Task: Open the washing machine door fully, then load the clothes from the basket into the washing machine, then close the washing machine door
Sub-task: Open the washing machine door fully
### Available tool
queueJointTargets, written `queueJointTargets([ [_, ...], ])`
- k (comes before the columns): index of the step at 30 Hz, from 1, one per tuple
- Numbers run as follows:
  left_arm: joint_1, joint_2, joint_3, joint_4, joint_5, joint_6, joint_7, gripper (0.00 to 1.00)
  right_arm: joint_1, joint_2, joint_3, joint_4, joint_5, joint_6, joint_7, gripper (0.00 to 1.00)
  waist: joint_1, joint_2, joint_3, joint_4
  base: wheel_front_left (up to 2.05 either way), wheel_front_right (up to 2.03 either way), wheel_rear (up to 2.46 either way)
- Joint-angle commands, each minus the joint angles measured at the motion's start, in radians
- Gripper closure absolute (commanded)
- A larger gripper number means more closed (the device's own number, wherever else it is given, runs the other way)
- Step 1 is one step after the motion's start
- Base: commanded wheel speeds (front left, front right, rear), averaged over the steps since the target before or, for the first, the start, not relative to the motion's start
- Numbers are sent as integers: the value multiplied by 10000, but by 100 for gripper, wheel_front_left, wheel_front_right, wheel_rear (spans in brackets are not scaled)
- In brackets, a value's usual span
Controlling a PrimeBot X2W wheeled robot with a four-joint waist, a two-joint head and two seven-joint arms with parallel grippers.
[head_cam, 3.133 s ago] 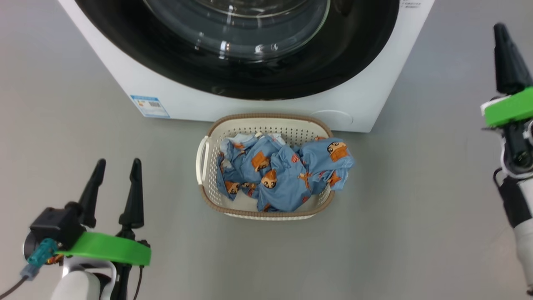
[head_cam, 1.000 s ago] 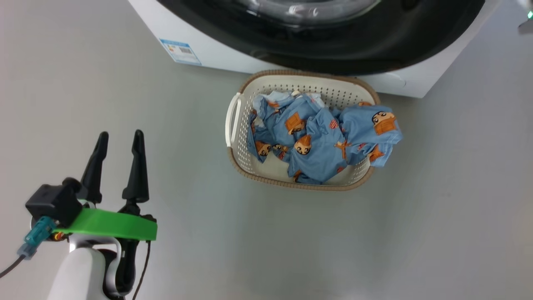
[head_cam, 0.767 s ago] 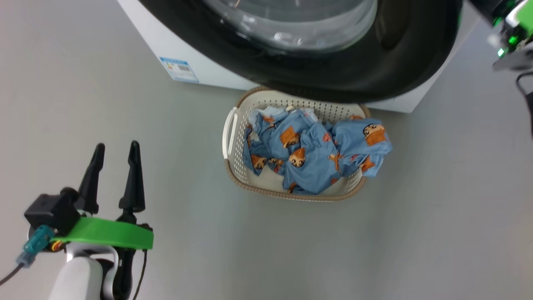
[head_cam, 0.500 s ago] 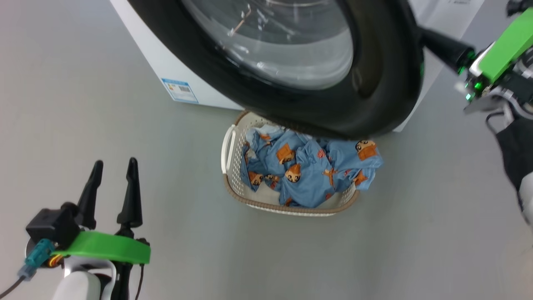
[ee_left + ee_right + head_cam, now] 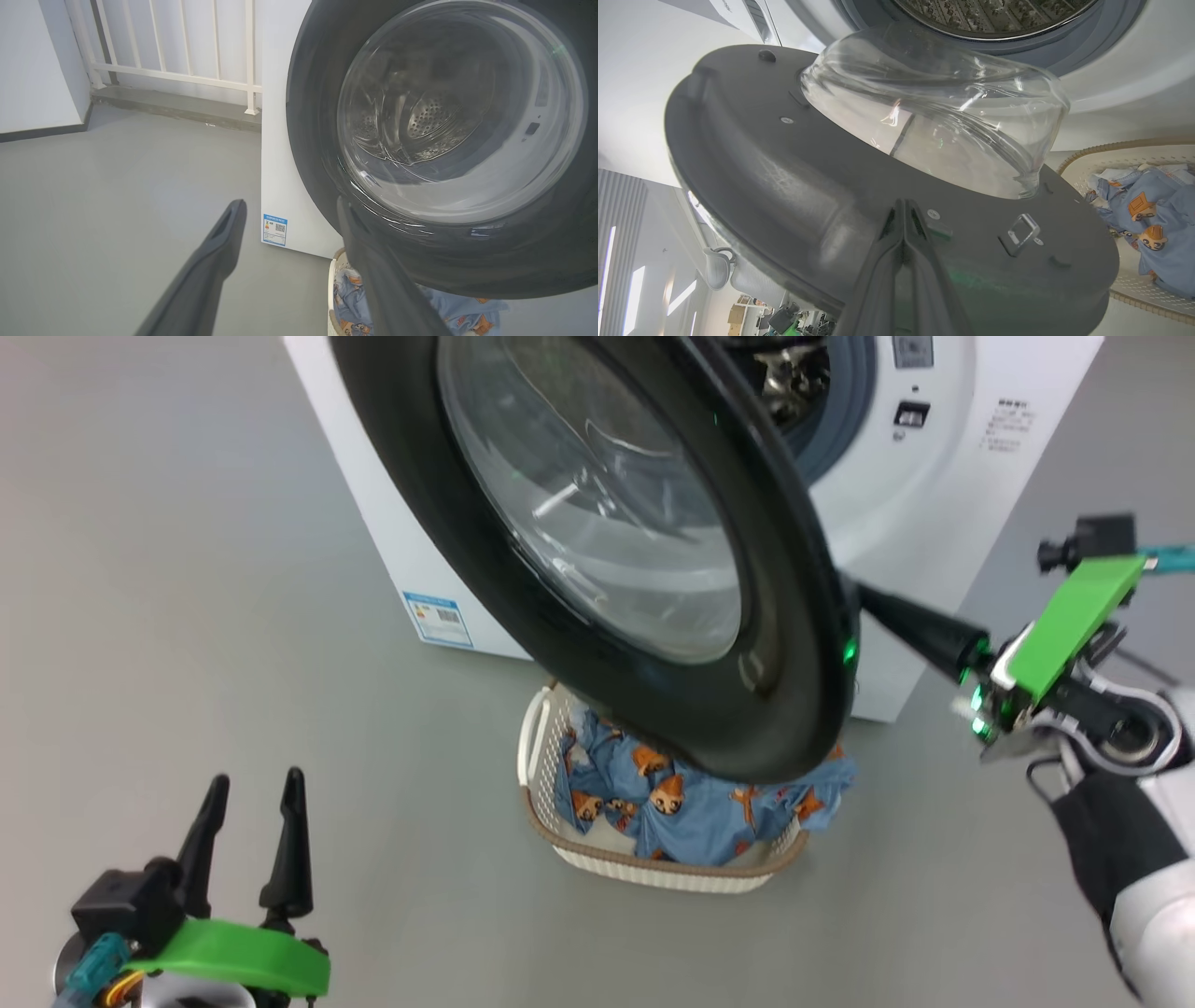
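Clenched right claw (image 5: 903,210) against the inner face of the washing machine door (image 5: 597,541): push steadily outward near the rim until fully open; left claw (image 5: 254,784) released.

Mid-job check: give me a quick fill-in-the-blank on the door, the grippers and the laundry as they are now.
1. The washing machine door stands partly ____.
2. The right gripper, at the door's inner face, has its jaws ____.
3. The left gripper, away from the door, has its jaws ____.
4. The clothes in the basket are light ____ with orange figures.
Missing words: open; shut; open; blue.
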Motion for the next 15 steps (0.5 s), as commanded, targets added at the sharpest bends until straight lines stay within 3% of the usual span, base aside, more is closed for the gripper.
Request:
queueJointTargets([
  [1,-56,309,401,-176,143,-25,-65,0,242,178,148,-369,114,16,123,100,0,0,-348,226,0,0,0],
  [15,274,326,319,-20,351,-25,-65,0,1566,656,442,-974,465,16,512,100,0,0,-1088,859,0,0,0],
])
